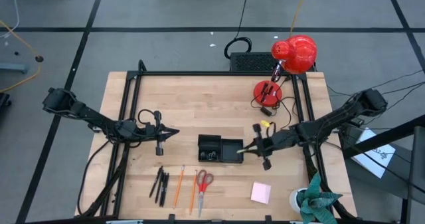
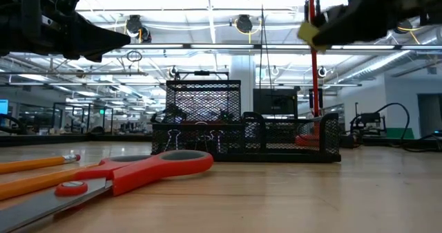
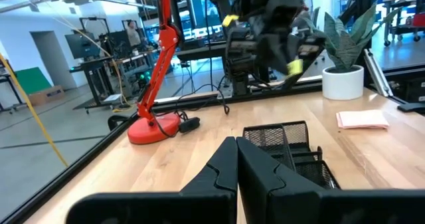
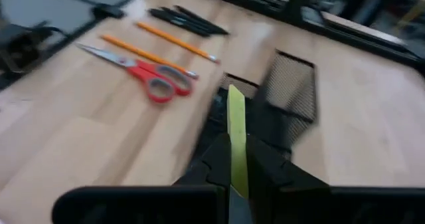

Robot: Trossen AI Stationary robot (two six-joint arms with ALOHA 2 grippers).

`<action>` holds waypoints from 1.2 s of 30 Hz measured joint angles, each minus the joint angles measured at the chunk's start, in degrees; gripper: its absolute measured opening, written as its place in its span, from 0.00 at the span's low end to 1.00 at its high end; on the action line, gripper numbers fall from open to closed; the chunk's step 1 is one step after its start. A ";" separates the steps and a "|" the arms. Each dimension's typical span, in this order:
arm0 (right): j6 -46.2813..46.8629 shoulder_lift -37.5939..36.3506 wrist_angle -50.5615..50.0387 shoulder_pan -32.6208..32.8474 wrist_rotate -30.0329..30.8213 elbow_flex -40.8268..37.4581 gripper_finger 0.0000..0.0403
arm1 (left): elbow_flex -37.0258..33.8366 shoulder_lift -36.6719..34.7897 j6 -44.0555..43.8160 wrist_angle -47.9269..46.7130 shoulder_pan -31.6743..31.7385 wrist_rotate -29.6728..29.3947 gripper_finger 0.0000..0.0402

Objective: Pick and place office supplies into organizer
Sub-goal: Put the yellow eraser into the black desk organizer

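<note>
Surface: pale wooden table (image 1: 219, 98).
Right gripper (image 4: 234, 159): clamped on thin, light, stiff yellow-green strip (image 4: 236, 137) above black mesh organizer (image 1: 219, 148).
Left gripper (image 1: 174, 133): closed, empty.

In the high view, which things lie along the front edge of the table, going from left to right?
Black pens → orange pencils → red-handled scissors → pink sticky-note pad → potted plant.

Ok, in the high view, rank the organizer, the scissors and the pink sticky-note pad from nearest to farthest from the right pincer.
1. Organizer: right beside the right pincer, toward the table's middle.
2. Pink sticky-note pad: toward the table's front edge, slightly to the right of the pincer.
3. Scissors: toward the front edge, beyond the organizer on the left.
The pad and scissors are fairly close to call.
</note>
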 joint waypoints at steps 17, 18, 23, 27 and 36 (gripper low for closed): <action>4.41 -3.31 13.93 -0.37 5.40 -12.70 0.03 | -0.02 0.00 0.11 -0.03 -0.02 -1.01 0.01; 4.56 -3.31 14.19 -0.38 5.40 -12.70 0.03 | -0.02 0.00 0.11 -0.04 0.00 -1.01 0.01; 4.64 -3.31 15.18 -0.37 5.25 -12.70 0.03 | -0.02 0.00 0.08 -0.04 -0.02 -1.01 0.01; 5.27 -3.29 16.27 -0.37 4.78 -12.70 0.03 | -0.02 0.00 0.08 -0.04 -0.02 -1.01 0.01; 3.32 2.78 25.38 0.44 1.80 -11.42 0.03 | -0.02 0.00 0.06 0.02 0.00 -1.46 0.01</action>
